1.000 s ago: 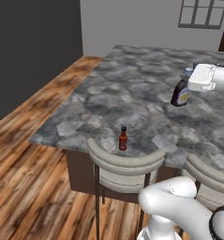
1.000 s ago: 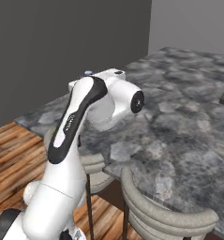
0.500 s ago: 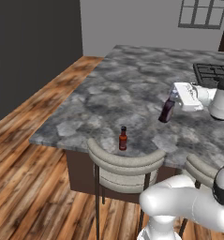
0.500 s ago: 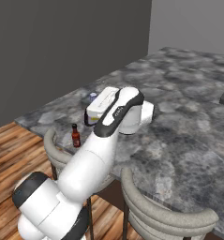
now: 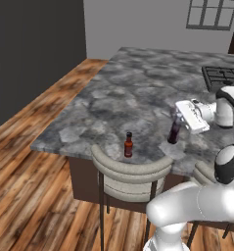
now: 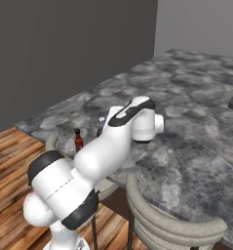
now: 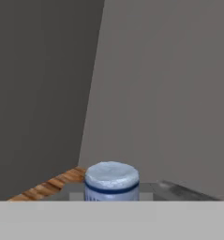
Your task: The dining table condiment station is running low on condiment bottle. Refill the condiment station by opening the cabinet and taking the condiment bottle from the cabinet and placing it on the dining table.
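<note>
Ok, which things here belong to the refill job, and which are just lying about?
Job:
- condiment bottle, held at the gripper
- dining table

Lying about:
- small red bottle near the table edge
- stools at the table
- cooktop

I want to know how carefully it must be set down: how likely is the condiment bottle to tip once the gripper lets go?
The condiment bottle is tall and narrow, so it probably tips easily if released aslant. It leans a little in the gripper, so straightening first seems wise. The dining table looks flat and hard, which should let it stand but not cushion a fall.
</note>
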Available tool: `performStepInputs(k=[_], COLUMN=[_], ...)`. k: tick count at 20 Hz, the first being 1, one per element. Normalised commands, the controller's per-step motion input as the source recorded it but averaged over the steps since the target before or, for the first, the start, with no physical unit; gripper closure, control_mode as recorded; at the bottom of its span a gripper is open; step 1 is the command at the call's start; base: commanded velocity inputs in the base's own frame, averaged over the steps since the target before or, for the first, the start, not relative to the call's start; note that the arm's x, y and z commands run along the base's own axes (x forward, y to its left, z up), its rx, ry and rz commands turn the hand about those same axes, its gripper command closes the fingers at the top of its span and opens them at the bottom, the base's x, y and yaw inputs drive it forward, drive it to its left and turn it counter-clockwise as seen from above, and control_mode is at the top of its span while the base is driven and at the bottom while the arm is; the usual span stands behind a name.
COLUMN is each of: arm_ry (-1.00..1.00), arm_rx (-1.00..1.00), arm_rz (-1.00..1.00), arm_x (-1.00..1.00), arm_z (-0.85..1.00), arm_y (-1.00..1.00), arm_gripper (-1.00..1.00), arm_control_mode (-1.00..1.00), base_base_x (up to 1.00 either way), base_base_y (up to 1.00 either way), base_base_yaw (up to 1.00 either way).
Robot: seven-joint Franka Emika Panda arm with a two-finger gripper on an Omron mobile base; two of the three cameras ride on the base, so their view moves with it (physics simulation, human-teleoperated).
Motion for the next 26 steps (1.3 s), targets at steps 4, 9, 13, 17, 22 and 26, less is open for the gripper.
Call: performStepInputs(k=[4,9,13,17,22,26], arm_ry=[-0.02,-0.07,-0.06,0.05,0.01,-0.02], arm_rx=[-0.06,0.01,0.01,0.01,0.01,0.04], arm_rz=[0.0,0.04,0.1,0.19,0.19,0.19], arm_x=[0.44,0.55,0.66,0.46,0.3,0.3], arm_z=[-0.65,-0.45,-0.31,-0.43,-0.42,-0.31], arm_y=[0.02,0.0,-0.03,-0.19,-0.17,-0.13], arm_gripper=[1.0,1.0,1.0,1.0,1.0,1.0], arm_control_mode=[-1.0,-1.0,-1.0,-1.0,-1.0,-1.0], base_base_x=[0.0,0.0,0.0,0.0,0.0,0.0], base_base_y=[0.0,0.0,0.0,0.0,0.0,0.0], base_base_yaw=[0.0,0.0,0.0,0.0,0.0,0.0])
